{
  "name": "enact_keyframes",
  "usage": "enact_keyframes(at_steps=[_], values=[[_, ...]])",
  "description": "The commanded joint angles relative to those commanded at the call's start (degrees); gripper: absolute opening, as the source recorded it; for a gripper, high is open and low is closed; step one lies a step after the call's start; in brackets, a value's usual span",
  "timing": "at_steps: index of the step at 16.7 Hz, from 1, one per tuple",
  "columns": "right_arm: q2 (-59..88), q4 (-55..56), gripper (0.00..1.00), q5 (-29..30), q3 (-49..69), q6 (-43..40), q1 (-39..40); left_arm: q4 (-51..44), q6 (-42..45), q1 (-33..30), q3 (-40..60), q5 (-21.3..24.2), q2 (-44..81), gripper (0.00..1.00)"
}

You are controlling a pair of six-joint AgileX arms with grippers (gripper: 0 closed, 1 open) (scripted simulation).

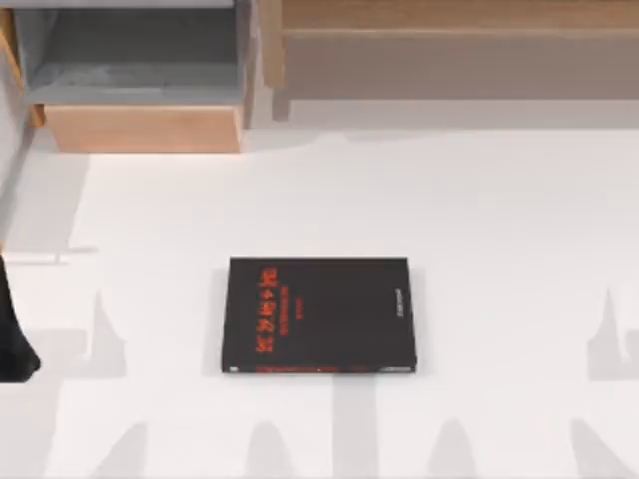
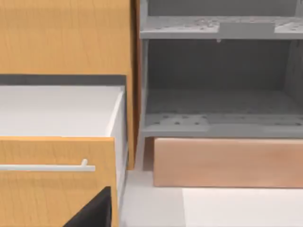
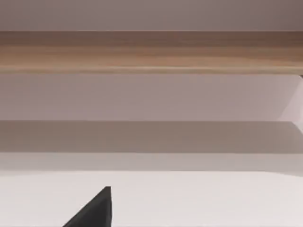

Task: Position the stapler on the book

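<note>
the book (image 1: 319, 315) is lying flat near the middle of the white table (image 1: 499, 220), black cover up, its red strip running along the edge nearest the camera's bottom. nothing is resting on it. i am not finding the stapler on the table around it, so where it is sitting i cannot say. the left arm (image 1: 14, 329) is showing as a dark shape at the table's left edge, well apart from the book; whether its claw is spread or closed, or holding anything, i cannot tell, and the same goes for the right one. the left wrist view is looking at an open wooden drawer (image 2: 57, 179) with a pale bar handle (image 2: 47, 166), beside a grey shelf unit (image 2: 218, 118) (a likely hiding place, though that is only a guess). a stapler should be stiff, fairly light and smooth, so i am judging a pinch across its narrow sides near the middle safest.
</note>
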Motion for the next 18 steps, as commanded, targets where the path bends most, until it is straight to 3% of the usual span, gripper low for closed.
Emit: enact_keyframes(at_steps=[4, 9, 12, 18], values=[[0.00, 0.00, 1.00, 0.00, 0.00, 0.00, 0.00, -0.84, 0.02, 0.59, 1.28, 0.33, 1.13, 1.00], [0.00, 0.00, 1.00, 0.00, 0.00, 0.00, 0.00, -8.87, 0.27, 5.63, 14.86, 3.38, 13.18, 1.00], [0.00, 0.00, 1.00, 0.00, 0.00, 0.00, 0.00, -16.18, 0.77, 9.47, 29.49, 5.71, 26.45, 1.00], [0.00, 0.00, 1.00, 0.00, 0.00, 0.00, 0.00, -31.32, 2.95, 15.46, 67.79, 8.86, 60.66, 1.00]])
